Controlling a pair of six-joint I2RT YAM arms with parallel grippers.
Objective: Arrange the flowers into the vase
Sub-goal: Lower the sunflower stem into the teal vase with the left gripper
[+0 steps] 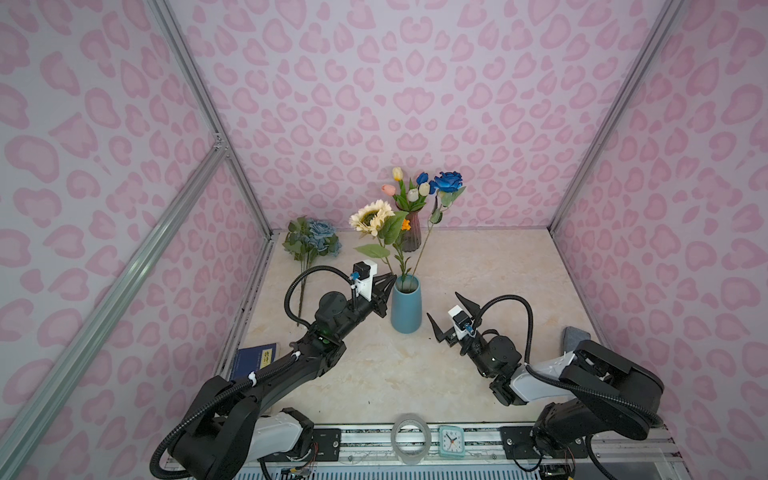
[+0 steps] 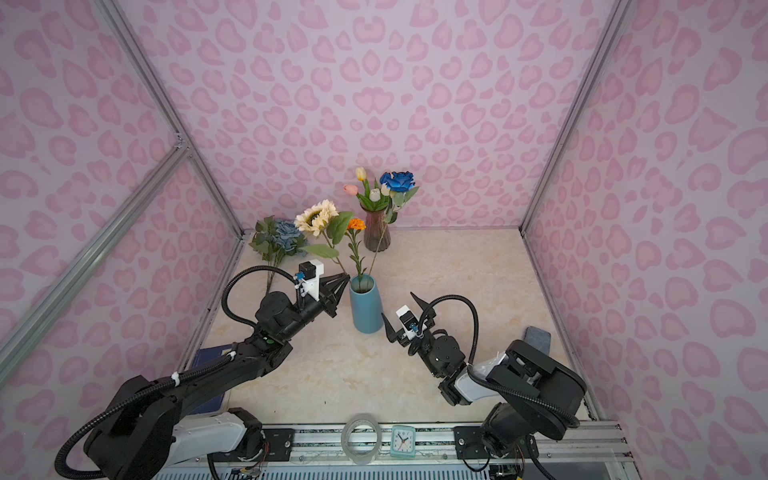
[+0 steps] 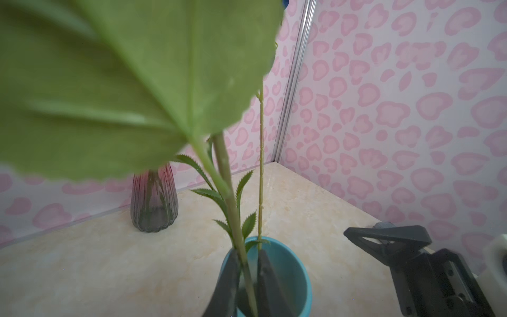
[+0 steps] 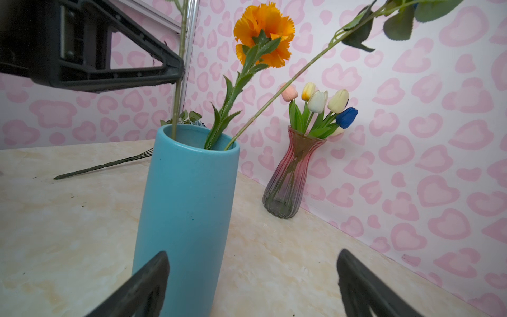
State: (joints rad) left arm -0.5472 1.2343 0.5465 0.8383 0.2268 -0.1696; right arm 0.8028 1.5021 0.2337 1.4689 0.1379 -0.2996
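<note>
Left gripper [image 3: 247, 251] sits at the rim of the blue vase [image 1: 406, 307]. Its fingers [image 3: 227, 277] are parted only a sliver and straddle the sunflower [image 1: 371, 216] stem. The left wrist view shows a dark gap between the stem and one finger, so this looks like a loose straddle, not a clamp. Right gripper [image 1: 442, 305] is spread wide and empty, low beside the blue vase on its own side, not touching it.

The blue vase holds three stems. The sunflower leans out to the left on the left gripper's side, the orange carnation [image 4: 264, 35] is in the middle, and the vivid blue rose [image 1: 446, 181] leans off toward the back wall.

Still out of it is the dusty-blue rose bunch [image 1: 316, 239], lying flat on the table [image 1: 478, 257] at the rear left. Its blooms are at the wall and its stem runs toward the front, beside the left arm. The left arm is clearly nearer, so it is probably the one for that pick.

In the way are a big sunflower leaf [image 3: 123, 90] hanging over the left wrist camera and the left arm's own cable loop crossing the bunch's stem.

Tulips [image 1: 409, 187] stand in a ribbed glass vase [image 1: 411, 239] at the back; I cannot tell if they need moving. A tape roll [image 1: 409, 440] and a small clock [image 1: 451, 440] sit on the front rail, well clear.
</note>
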